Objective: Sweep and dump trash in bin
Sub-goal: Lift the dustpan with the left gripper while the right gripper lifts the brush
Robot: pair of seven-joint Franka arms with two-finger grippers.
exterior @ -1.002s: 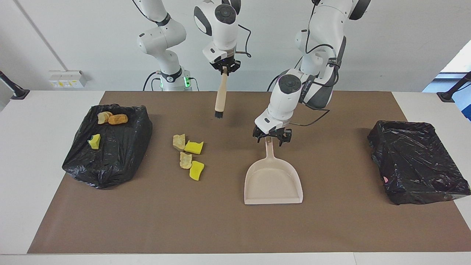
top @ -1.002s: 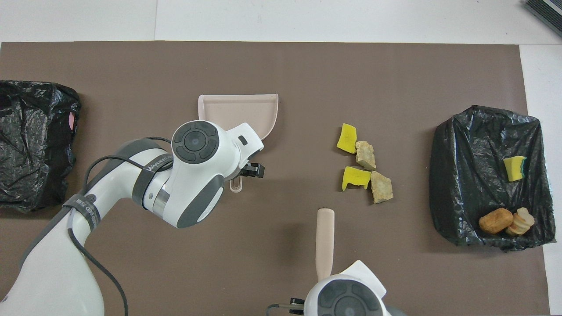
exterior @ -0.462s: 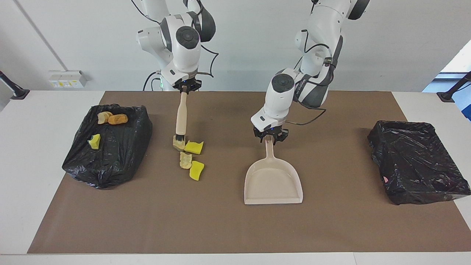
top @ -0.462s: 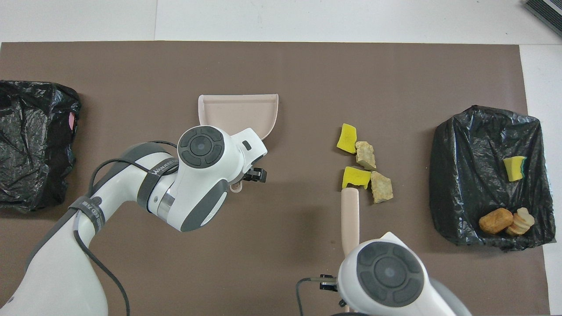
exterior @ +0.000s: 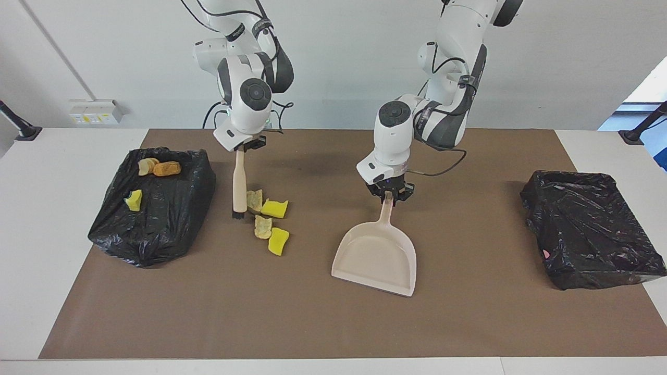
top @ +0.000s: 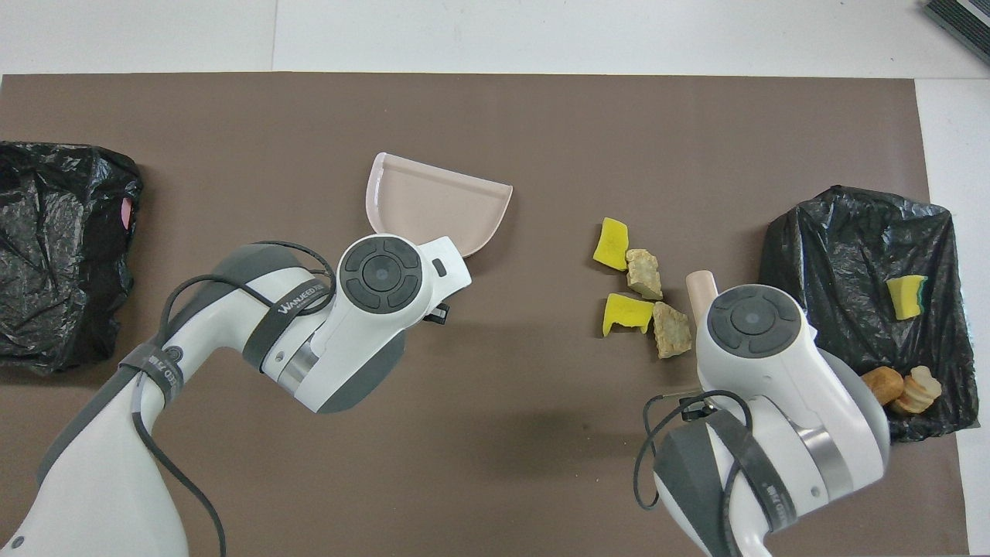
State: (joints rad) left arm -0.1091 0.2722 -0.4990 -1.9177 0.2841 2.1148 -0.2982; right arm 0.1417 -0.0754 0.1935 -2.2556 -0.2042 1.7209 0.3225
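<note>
Trash (exterior: 268, 221) lies in two places: four small chunks, two bright yellow and two tan, sit loose in a cluster on the brown mat (exterior: 292, 323) toward the right arm's end of the table, and three more pieces, one yellow and two brownish, rest on the crumpled black bag-lined bin (exterior: 153, 208) at that same end. A beige brush (exterior: 239, 183) slants forward from the right gripper (exterior: 245, 147), away from the robots, which is clenched around the top of its handle; the dark bristles are held above the mat just beside the loose cluster, between it and the bin, close to the tan chunk nearest the robots. In the overhead view the right arm's wrist covers most of the brush, and only the end of the handle (top: 700, 288) shows. A beige dustpan (exterior: 376, 254) sits near the middle of the mat, well apart from the loose chunks, with its handle pointing toward the robots and its wide mouth pointing away from them. The pan is turned slightly, so that its mouth edge runs at a slant. The left gripper (exterior: 390, 194) grasps the end of the dustpan's handle. A second black bag-lined bin (exterior: 589, 229) stands at the left arm's end of the table, with a small pink spot on its side.
</note>
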